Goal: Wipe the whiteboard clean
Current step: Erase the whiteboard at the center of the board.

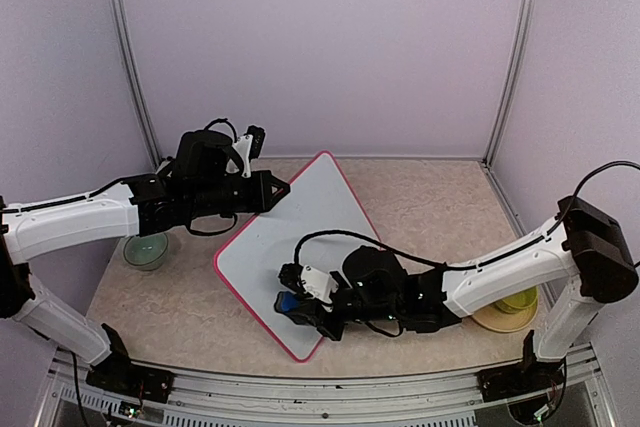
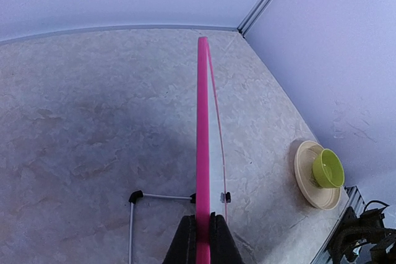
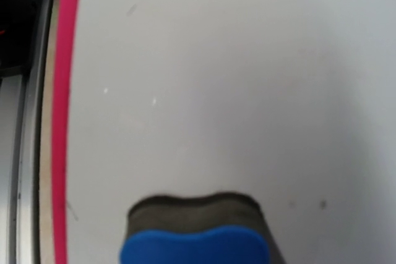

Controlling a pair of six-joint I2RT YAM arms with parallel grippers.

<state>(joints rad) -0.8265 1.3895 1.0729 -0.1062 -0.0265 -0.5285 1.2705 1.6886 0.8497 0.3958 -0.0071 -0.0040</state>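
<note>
The left pincer (image 2: pixel 202 227) is clamped on the rim of the whiteboard (image 1: pixel 300 217), probably to steady it on the bench (image 1: pixel 430 207), while the right pincer (image 1: pixel 293 303) grips a blue eraser (image 3: pixel 195 245) pressed to the board directly beneath it for wiping.

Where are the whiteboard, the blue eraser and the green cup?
whiteboard (image 1: pixel 300 227): top view, on its bare white face.
blue eraser (image 3: pixel 195 246): right wrist view, on its blue back.
green cup (image 2: pixel 328 169): left wrist view, on its inside.
</note>
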